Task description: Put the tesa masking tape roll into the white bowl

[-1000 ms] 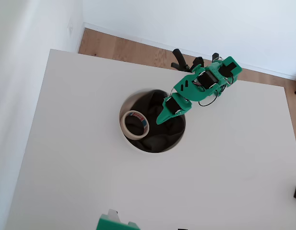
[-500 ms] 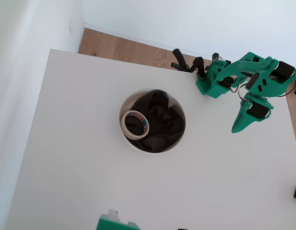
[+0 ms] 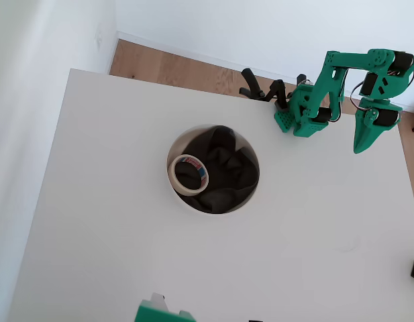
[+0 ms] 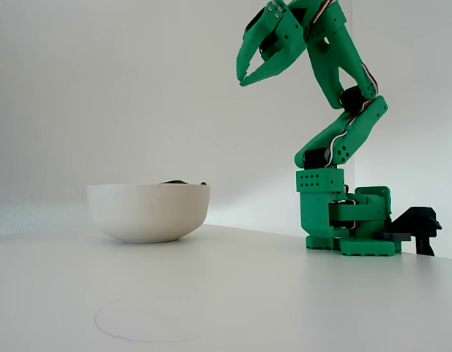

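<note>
From the overhead view I see the tesa masking tape roll (image 3: 188, 174) lying inside the white bowl (image 3: 178, 200), toward the bowl's left side, resting on the dark cloth lining (image 3: 227, 171) and close against the left rim. Its red and blue core print faces the middle of the bowl. The bowl sits near the centre of the white surface (image 3: 113, 241).

My green arm (image 3: 321, 94) is folded back over its base at the far edge of the surface, and the pincer (image 3: 362, 146) points down at the right of that view, well apart from the bowl and the tape. In the fixed view the pincer (image 4: 242, 77) hangs high above the surface, up and to the right of the bowl (image 4: 149, 211), with its tips aimed down and to the left. There I can see the two fingertips together, so the jaws are shut and nothing is held between them. In that side-on view only a bit of dark cloth peeks over the bowl's rim.
</note>
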Controlling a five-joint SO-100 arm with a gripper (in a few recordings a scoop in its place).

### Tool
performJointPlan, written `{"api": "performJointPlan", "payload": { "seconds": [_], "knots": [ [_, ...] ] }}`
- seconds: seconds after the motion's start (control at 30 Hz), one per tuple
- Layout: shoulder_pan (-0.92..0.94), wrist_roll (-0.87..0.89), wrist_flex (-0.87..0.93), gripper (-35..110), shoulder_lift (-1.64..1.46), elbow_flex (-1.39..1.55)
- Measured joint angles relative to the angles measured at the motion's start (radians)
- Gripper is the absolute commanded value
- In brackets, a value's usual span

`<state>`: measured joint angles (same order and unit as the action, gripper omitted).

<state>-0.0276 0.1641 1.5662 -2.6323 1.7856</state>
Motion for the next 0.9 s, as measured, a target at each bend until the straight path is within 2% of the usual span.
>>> {"api": "performJointPlan", "payload": {
  "seconds": [0.2, 0.4, 0.63, 0.9],
  "knots": [
    [0.011, -0.061, -0.178, -8, -0.27, 0.48],
    [0.058, -0.089, -0.279, -8, -0.411, 0.773],
    [0.044, -0.083, -0.262, -8, -0.706, 1.025],
    [0.058, -0.094, -0.241, -8, -0.75, 1.088]
  ]
}}
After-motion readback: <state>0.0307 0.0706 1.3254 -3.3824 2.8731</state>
